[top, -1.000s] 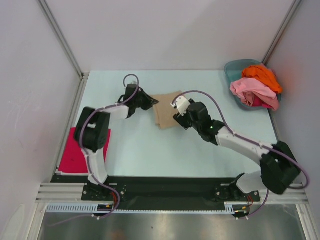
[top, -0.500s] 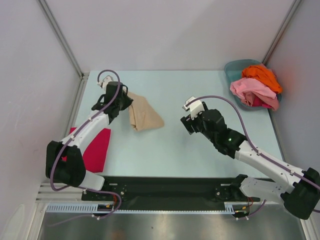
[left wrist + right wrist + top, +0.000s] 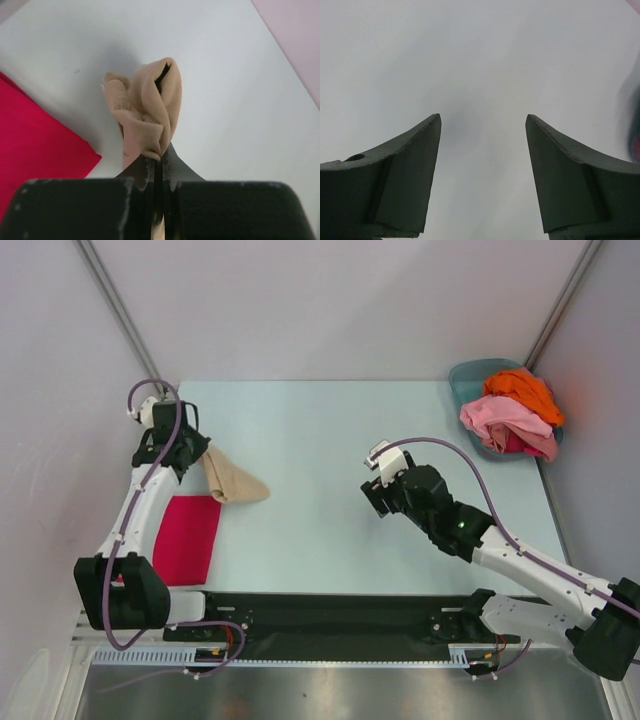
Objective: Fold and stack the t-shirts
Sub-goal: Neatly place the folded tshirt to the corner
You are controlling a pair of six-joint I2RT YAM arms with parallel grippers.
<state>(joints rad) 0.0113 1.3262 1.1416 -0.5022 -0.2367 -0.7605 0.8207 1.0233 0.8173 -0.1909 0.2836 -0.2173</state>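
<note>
At the worktop's left edge, about ten o'clock, the left pincer is clamped tight on the bunched tan t-shirt, just beyond the flat magenta-red t-shirt at eight, while the right pincer gapes wide, holding nothing, over open worktop near the middle, well apart from the pink t-shirt and orange t-shirt heaped in the teal basin at two.

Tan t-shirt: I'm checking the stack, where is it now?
Top view, far left: the tan t-shirt is pinched in the left gripper, just beyond the folded magenta t-shirt.

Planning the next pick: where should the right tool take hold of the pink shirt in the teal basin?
Pinch the raised top fold of the pink shirt, coming straight down from above: it heaps above the basin rim, with the orange shirt piled just beyond it.
</note>
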